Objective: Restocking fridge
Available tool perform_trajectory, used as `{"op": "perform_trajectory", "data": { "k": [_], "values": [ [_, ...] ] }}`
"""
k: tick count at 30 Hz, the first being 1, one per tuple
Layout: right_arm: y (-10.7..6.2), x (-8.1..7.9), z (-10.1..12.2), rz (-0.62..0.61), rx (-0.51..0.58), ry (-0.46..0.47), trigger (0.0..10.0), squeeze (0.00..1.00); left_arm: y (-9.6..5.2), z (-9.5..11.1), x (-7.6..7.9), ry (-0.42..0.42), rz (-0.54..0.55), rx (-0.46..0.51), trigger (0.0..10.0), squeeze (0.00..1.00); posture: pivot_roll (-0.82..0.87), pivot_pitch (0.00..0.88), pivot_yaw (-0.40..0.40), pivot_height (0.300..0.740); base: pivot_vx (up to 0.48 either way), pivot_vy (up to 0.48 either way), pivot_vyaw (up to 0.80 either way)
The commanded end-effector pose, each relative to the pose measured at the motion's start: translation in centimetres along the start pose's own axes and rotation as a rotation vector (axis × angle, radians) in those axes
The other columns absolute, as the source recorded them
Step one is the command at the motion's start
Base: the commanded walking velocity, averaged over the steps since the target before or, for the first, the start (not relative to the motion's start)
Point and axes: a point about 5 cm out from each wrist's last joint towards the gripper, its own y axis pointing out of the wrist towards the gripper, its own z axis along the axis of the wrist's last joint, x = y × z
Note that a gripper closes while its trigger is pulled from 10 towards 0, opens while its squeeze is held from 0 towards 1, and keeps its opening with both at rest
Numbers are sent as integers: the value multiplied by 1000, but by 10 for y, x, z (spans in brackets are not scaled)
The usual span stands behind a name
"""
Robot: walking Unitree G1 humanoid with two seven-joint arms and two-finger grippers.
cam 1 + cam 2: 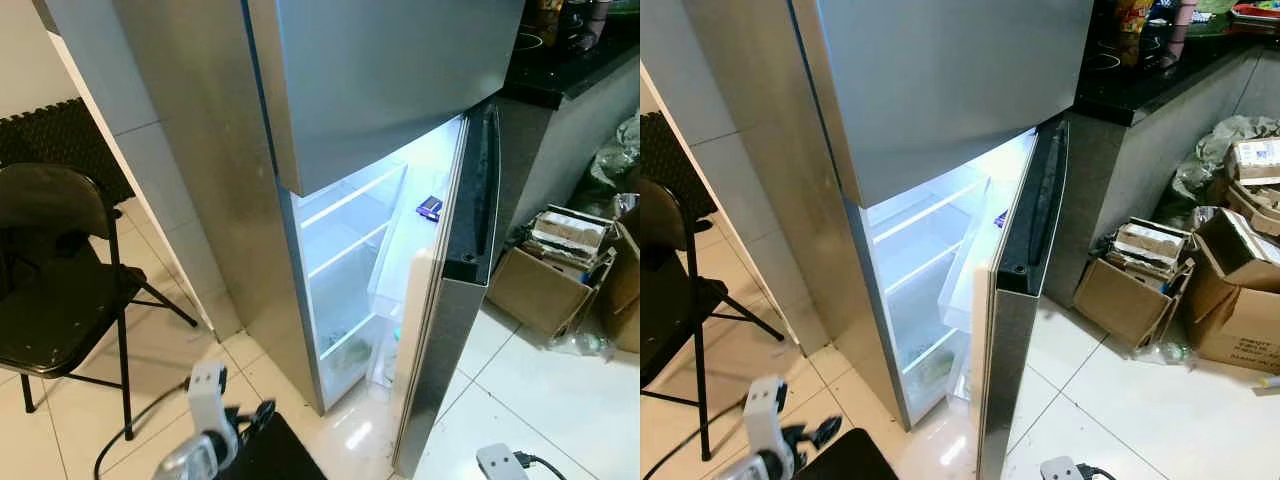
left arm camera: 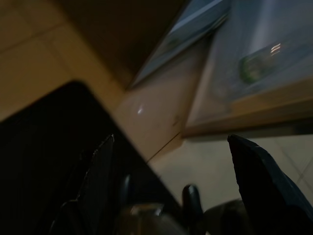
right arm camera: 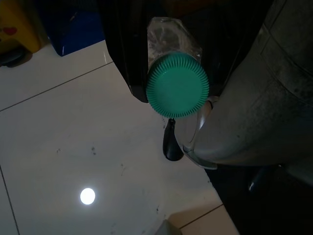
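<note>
The silver fridge (image 1: 200, 180) stands ahead with its lower door (image 1: 445, 340) swung partly open and the inside lit. White shelves (image 1: 345, 245) look mostly bare; a small blue item (image 1: 429, 207) sits in the door rack. My right gripper (image 3: 177, 95) hangs low over the floor tiles, shut on a clear bottle with a green ribbed cap (image 3: 177, 84). Low at the left, near the fridge's foot, my left gripper (image 2: 171, 142) is open with nothing between its fingers (image 1: 252, 415). A green bottle (image 2: 257, 66) lies blurred in the door's bottom rack.
A black folding chair (image 1: 50, 270) stands to the left on the tiles. Cardboard boxes (image 1: 550, 270) and bags crowd the floor at the right, below a black counter (image 1: 570, 70). A black cable (image 1: 130, 435) trails from the camera mount on my left arm.
</note>
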Motion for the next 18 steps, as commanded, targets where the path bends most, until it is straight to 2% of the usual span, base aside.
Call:
{"op": "perform_trajectory", "data": {
  "k": [1, 7, 13, 18],
  "values": [
    [0, -1, 0, 2, 0, -19, 10000, 0, -2, -11, -2, -26, 44, -34, 10000, 0, -46, 0, 9, 740, 0, 0, 0],
    [0, -1, 3, 3, 6, -21, 10000, 0, -11, -36, -9, -54, 140, -127, 10000, 0, -47, 0, 9, 740, 0, 0, 0],
    [0, -1, 3, 7, 2, -22, 10000, 0, -14, -40, -13, -78, 204, -141, 10000, 0, -47, 0, 7, 740, 0, 0, 0],
    [0, -2, 1, 9, -1, -21, 10000, 0, -14, -39, -15, -54, 221, -140, 10000, 0, -48, 0, 8, 740, 0, 0, 0]
  ]
}}
